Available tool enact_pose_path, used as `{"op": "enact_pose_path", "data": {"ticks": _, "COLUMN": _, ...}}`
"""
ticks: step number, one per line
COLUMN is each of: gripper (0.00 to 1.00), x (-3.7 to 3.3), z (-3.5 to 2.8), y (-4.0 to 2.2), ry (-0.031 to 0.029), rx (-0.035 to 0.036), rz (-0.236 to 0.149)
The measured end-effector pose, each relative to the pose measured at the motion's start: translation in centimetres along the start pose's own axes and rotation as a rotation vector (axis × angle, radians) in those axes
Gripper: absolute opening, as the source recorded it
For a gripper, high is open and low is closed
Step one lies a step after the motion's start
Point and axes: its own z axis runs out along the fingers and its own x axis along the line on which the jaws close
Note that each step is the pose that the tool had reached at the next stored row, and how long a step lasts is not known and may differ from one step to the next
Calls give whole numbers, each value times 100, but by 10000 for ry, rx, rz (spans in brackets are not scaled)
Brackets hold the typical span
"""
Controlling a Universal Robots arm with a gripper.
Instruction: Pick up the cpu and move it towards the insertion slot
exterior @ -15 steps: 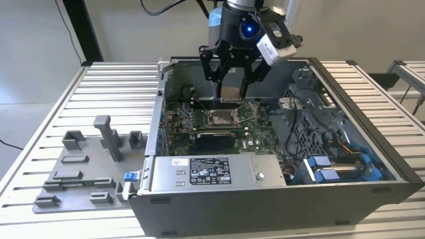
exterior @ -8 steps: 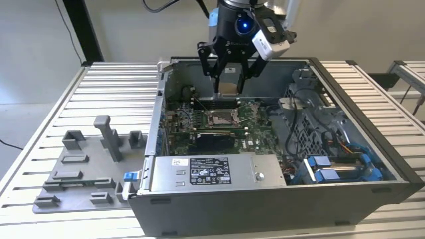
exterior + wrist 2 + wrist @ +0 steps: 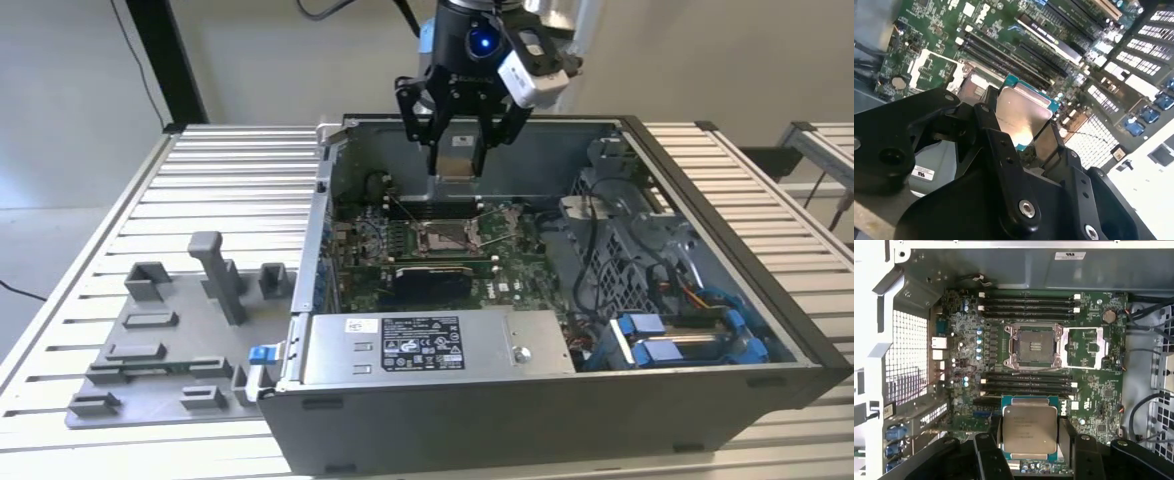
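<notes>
cpu [image 3: 1030, 435] in end effector [image 3: 1030, 440], insertion slot [image 3: 1035, 345]

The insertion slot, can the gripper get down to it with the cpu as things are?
Probably yes. The gripper holds the cpu above the open case, and the insertion slot lies uncovered, with nothing visible across it.

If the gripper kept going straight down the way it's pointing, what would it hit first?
Probably the green circuit board near the insertion slot; the held cpu would touch before the gripper itself. Depth is unclear, so the exact landing spot is uncertain.
</notes>
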Motion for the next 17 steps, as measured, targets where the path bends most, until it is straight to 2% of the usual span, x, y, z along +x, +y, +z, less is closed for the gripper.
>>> {"op": "enact_pose_path", "data": {"ticks": 6, "gripper": 0, "x": -56, "z": 28, "y": 161, "ry": 0, "rx": 149, "rz": 7}}
{"op": "enact_pose_path", "data": {"ticks": 10, "gripper": 0, "x": -64, "z": 38, "y": 332, "ry": 1, "rx": 244, "rz": 11}}
{"op": "enact_pose_path", "data": {"ticks": 12, "gripper": 0, "x": -70, "z": 44, "y": 394, "ry": 1, "rx": 273, "rz": 11}}
{"op": "enact_pose_path", "data": {"ticks": 14, "gripper": 0, "x": -82, "z": 48, "y": 430, "ry": 1, "rx": 304, "rz": 9}}
{"op": "enact_pose_path", "data": {"ticks": 17, "gripper": 0, "x": -111, "z": 51, "y": 453, "ry": 1, "rx": 335, "rz": 0}}
